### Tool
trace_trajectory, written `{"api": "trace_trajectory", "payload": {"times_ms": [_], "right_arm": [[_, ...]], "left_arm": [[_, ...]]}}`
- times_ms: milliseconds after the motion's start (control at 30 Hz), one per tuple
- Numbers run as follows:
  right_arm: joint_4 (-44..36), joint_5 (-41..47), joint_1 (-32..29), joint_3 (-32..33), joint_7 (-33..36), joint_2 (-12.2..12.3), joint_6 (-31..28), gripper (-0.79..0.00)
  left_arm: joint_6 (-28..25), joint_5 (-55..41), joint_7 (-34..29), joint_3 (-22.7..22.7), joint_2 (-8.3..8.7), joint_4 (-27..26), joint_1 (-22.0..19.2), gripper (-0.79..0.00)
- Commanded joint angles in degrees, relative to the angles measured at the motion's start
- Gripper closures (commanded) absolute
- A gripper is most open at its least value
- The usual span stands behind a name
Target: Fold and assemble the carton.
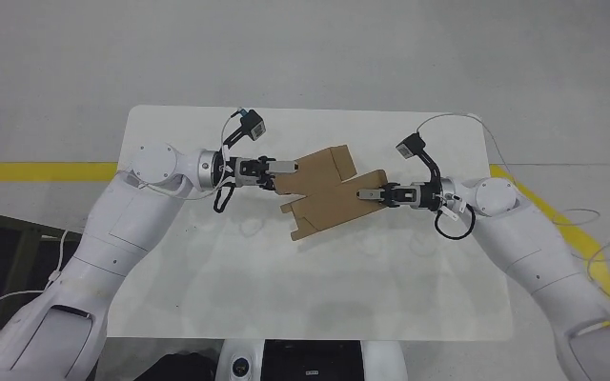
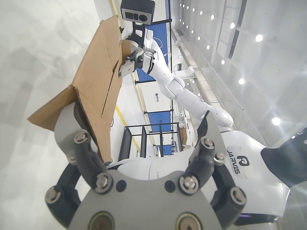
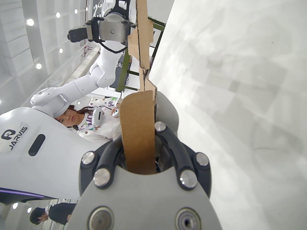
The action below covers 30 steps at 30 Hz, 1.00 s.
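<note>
A flat brown carton (image 1: 329, 190) is held off the white table (image 1: 191, 286) between my two arms, near the middle. My right gripper (image 1: 367, 195) is shut on its right edge; in the right wrist view a carton (image 3: 138, 125) flap runs down between that gripper's (image 3: 146, 96) jaws. My left gripper (image 1: 286, 168) is at the carton's left edge. In the left wrist view the left gripper (image 2: 139, 118) is open, and the carton (image 2: 100, 72) lies against one finger (image 2: 72, 118) only. The right gripper (image 2: 126, 66) pinches the far edge there.
The table has bare room in front of and behind the carton. A yellow floor line (image 1: 57, 171) runs past the table's left and right sides.
</note>
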Motion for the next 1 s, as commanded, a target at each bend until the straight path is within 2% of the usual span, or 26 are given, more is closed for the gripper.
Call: {"api": "trace_trajectory", "payload": {"times_ms": [0, 100, 167, 200, 533, 733, 833, 967], "right_arm": [[-0.32, -0.35, -0.02, 0.17, 0.36, -0.05, 0.36, 0.000], [-0.58, -0.55, -0.06, 0.67, 0.67, -0.12, 0.67, 0.000], [-0.82, -0.60, -0.08, 1.06, 0.84, -0.15, 0.84, 0.000], [-0.95, -0.65, -0.14, 1.24, 0.90, -0.16, 0.90, 0.000], [-1.58, -1.33, -0.77, 2.72, 1.20, -0.40, 1.20, 0.000], [-1.71, -2.27, -0.77, 3.57, 1.61, -0.48, 1.61, 0.000], [-1.72, -2.77, -0.86, 4.00, 1.76, -0.50, 1.76, 0.000], [-1.92, -3.21, -1.05, 4.54, 1.95, -0.53, 1.95, 0.000]], "left_arm": [[0.10, -0.37, -0.27, -0.04, -0.14, 0.32, -0.01, -0.785], [0.06, -0.48, -0.47, -0.07, -0.34, 0.89, 0.05, -0.770], [0.17, -0.42, -0.43, -0.05, -0.48, 1.37, 0.16, -0.474], [0.14, -0.36, -0.42, -0.03, -0.55, 1.54, 0.18, -0.379], [-0.25, 2.35, 0.06, -0.12, -1.02, 3.25, 0.15, -0.274], [-0.36, 5.49, 0.60, -0.05, -1.15, 3.99, 0.25, -0.299], [-0.22, 6.37, 0.72, -0.19, -1.20, 4.23, 0.26, -0.283], [-0.15, 7.09, 0.99, -0.35, -1.30, 4.31, 0.40, -0.215]]}}
